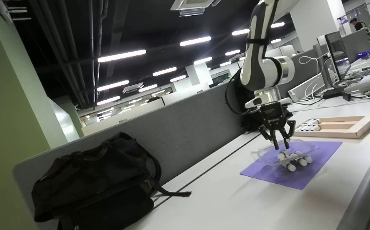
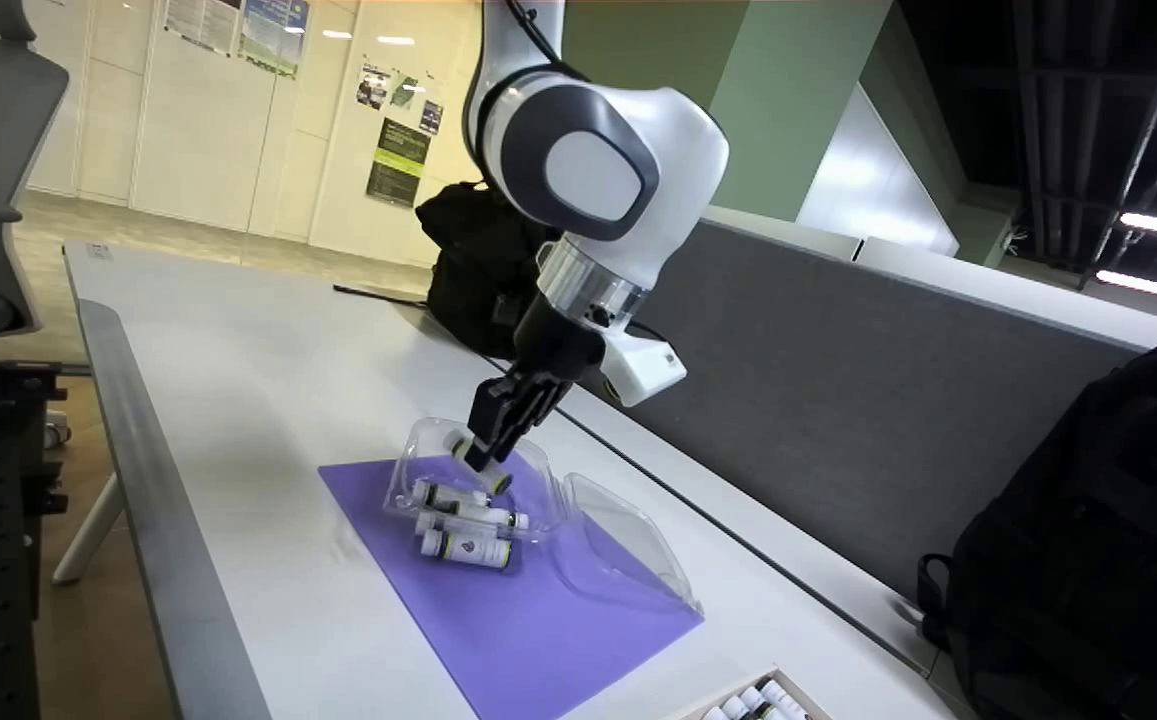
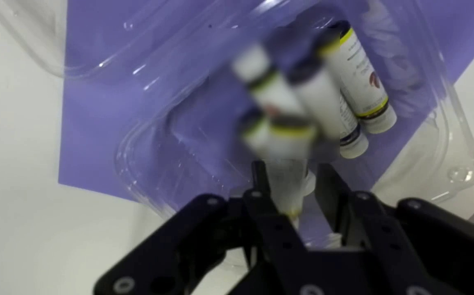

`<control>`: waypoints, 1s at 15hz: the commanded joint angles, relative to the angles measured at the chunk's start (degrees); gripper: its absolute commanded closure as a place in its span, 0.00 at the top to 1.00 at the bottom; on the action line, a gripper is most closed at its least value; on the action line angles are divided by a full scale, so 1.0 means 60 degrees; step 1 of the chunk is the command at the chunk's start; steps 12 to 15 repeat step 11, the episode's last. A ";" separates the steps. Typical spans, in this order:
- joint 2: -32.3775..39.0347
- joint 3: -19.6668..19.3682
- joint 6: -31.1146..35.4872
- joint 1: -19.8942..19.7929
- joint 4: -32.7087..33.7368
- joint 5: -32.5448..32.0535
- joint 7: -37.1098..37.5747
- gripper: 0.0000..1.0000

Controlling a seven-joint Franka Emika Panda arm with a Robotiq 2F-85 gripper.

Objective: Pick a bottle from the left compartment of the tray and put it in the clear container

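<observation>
The light wooden tray (image 1: 365,126) (image 2: 806,697) lies beyond the purple mat, with several white bottles (image 1: 311,125) (image 2: 738,703) at one end. The clear container (image 1: 258,153) (image 2: 430,430) (image 3: 437,172) stands open on the mat and holds several white bottles with yellow-edged labels (image 1: 302,162) (image 2: 468,548) (image 3: 361,73). My gripper (image 1: 281,147) (image 2: 486,462) (image 3: 292,166) is low over the container. One tilted bottle (image 2: 498,483) (image 3: 288,180) is between the fingers; a gap shows between it and one finger. Part of the wrist view is blurred.
The purple mat (image 1: 325,148) (image 2: 578,640) (image 3: 93,135) lies on the white table. The container's clear lid (image 2: 628,520) is folded back over the mat. A grey partition (image 1: 204,118) runs along the table, with a black backpack (image 1: 98,182) against it.
</observation>
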 commanded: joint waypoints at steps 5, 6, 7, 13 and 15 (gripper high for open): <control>-0.1076 -0.1006 -0.0264 0.0181 -0.0100 -0.0521 0.1016 0.96; -0.1331 -0.1211 -0.0179 0.0214 -0.0175 -0.0631 0.1247 0.99; -0.0634 -0.0978 -0.0040 0.0195 0.0040 -0.0358 0.0622 0.85; -0.1150 -0.1276 -0.0137 0.0260 -0.0013 -0.0409 0.0793 1.00; -0.1150 -0.1276 -0.0137 0.0260 -0.0013 -0.0409 0.0793 1.00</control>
